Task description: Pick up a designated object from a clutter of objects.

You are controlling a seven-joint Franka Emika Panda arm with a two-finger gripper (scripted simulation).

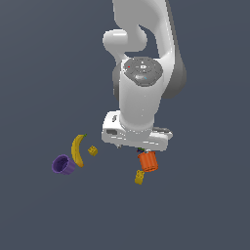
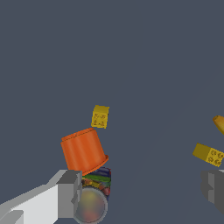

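Arm shell looks like glossy white plastic, highlights rolling off it. Gripper fingers: flat, matt grey. Orange cup smooth, plastic-looking, soft sheen. Round can has a printed multicoloured side and a dull, metal-like end. Mustard block matt, dotted. Banana smooth, faintly shiny. Purple cup matt. Tabletop plain, unreflective slate.

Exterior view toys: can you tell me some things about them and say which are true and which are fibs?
1. The purple cup is next to the banana. True.
2. The pincer is holding the orange cup. False: it is open and holds nothing.
3. There are two small yellow blocks. True.
4. The colourful can sits by the purple cup. False: it is against the orange cup.
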